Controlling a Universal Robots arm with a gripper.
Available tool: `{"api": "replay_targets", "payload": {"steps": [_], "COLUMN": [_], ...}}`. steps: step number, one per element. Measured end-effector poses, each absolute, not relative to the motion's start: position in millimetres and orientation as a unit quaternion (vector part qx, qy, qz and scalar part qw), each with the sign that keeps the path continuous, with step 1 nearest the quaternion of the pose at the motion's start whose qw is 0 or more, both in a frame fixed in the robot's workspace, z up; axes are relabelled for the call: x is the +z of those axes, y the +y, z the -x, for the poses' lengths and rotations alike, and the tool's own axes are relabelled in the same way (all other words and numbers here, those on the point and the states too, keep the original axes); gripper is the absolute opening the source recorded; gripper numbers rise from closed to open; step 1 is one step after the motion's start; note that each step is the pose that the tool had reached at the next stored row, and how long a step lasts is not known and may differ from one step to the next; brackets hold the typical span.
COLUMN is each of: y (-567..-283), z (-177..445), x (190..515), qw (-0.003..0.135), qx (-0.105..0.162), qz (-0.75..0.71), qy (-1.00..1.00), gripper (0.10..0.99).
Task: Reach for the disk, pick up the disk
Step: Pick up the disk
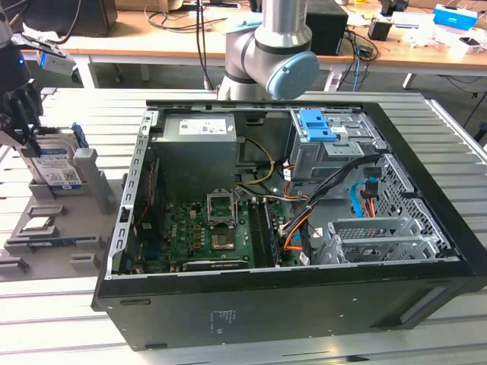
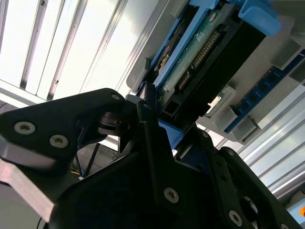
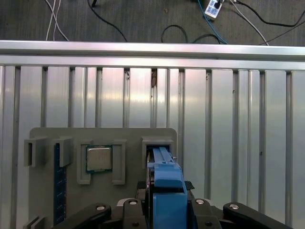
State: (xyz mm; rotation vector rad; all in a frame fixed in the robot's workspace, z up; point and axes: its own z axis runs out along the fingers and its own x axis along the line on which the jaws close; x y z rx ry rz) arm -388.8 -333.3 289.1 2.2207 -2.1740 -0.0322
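Open black computer case (image 1: 304, 304), side panel off, lying on slatted metal table (image 1: 46, 319). Inside: green motherboard (image 1: 205, 232); grey power supply (image 1: 199, 144); blue ribbed latch (image 1: 316, 125) atop metal drive cage (image 1: 335, 160); orange and black cables (image 1: 293, 228). Beside the case, on the exterior view's left: grey plastic fixture (image 1: 95, 179) carrying square silver processor chip (image 1: 36, 224), seated in its own recess in the first wrist view. Farther off: wooden desk (image 1: 152, 42) strewn with cables and boxes.
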Motion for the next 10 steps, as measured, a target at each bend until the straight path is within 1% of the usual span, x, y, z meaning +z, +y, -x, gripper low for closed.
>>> {"api": "replay_targets", "payload": {"steps": [10], "y": [-333.3], "z": [388.8], "x": [297.0], "qw": [0.017], "qx": [-0.010], "qz": [-0.714], "qy": [-0.699], "gripper": [0.365]}}
